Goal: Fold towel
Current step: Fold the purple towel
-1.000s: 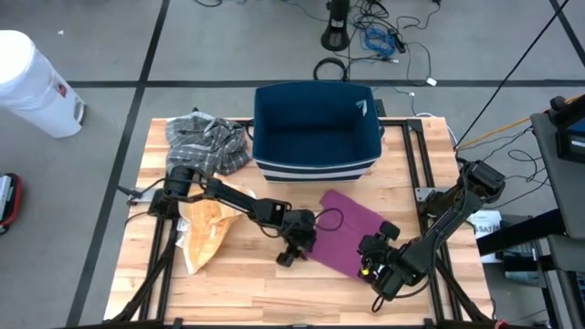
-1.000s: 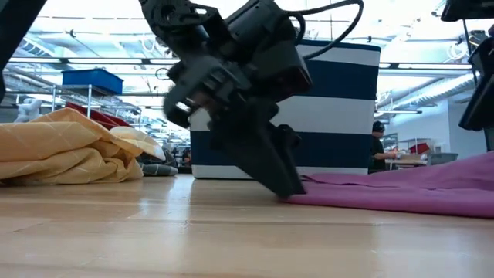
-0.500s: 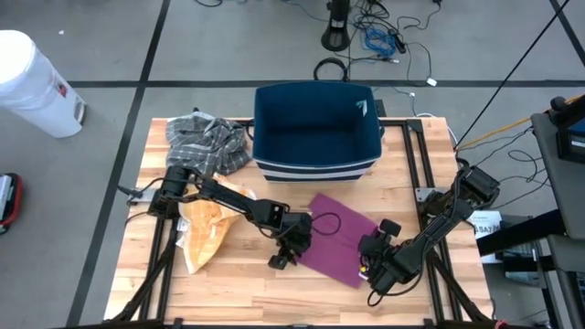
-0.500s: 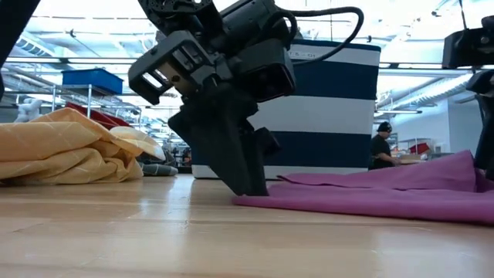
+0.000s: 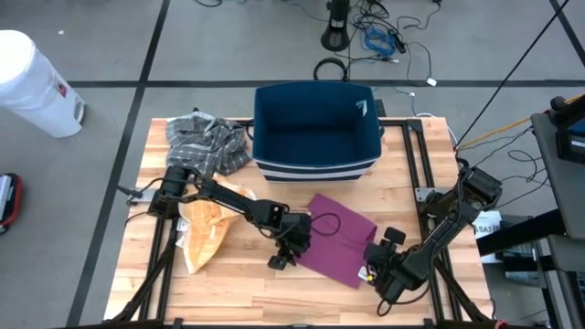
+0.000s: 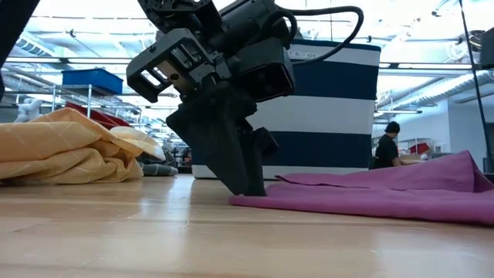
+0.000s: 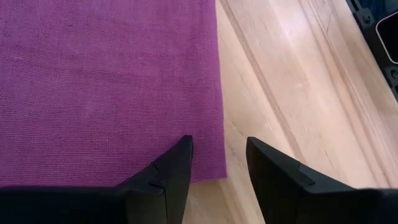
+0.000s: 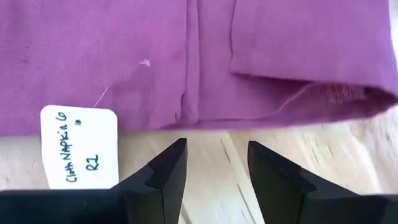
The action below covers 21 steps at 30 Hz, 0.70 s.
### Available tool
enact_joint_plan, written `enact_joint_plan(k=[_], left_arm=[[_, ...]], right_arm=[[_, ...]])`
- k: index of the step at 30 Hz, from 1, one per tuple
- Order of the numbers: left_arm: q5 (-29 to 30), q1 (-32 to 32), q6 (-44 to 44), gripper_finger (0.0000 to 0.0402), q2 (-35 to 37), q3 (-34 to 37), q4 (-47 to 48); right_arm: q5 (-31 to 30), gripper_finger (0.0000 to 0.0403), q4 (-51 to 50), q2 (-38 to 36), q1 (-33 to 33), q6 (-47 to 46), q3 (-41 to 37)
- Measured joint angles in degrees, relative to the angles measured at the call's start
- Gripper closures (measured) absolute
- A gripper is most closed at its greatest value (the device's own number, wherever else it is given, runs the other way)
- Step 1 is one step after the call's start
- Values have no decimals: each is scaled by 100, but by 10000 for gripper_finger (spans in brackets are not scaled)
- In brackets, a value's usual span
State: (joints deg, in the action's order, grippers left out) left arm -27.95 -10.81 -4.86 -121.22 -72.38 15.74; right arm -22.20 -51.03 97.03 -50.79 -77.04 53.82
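The flat purple woven cloth towel (image 5: 336,236) lies spread on the pale wooden slatted table (image 5: 228,292), in front of the dark blue fabric bin with white stripes (image 5: 316,128), tilted so that one corner points toward the bin. It looks already doubled at one side: the right wrist view shows a folded layer and a hem along its near edge, with a white paper tag (image 8: 79,147) bearing handwriting attached by a thread.

The step in hand appears to be the approach for a grasp, each arm lining up on its own edge of the towel. The left gripper (image 7: 217,163) sits low at the towel's left corner, its dark fingers (image 7: 171,171) parted and empty, one over the cloth's margin and the other over bare wood; the low view shows its tips down at table level, just at the cloth's edge. The right gripper (image 8: 212,163) hovers at the towel's near right corner, fingers likewise parted and holding nothing, the hem just beyond their tips.

The next move likely calls for both grippers to ease onto the edge, pinch only the intended layers, and lift together so the cloth carries over evenly.

Further out, a crumpled yellow cloth (image 5: 206,230) lies under the left arm, and a grey plaid cloth (image 5: 208,140) beside the bin.
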Motion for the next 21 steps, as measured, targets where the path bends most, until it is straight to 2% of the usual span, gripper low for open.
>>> enact_joint_plan(k=[10,21], left_arm=[[134,20,-206,239,731,83,323],[55,20,-317,239,831,70,466]], right_arm=[[-345,248,130,-4,-155,-418,1],[-1095,237,564,-246,-142,-94,13]])
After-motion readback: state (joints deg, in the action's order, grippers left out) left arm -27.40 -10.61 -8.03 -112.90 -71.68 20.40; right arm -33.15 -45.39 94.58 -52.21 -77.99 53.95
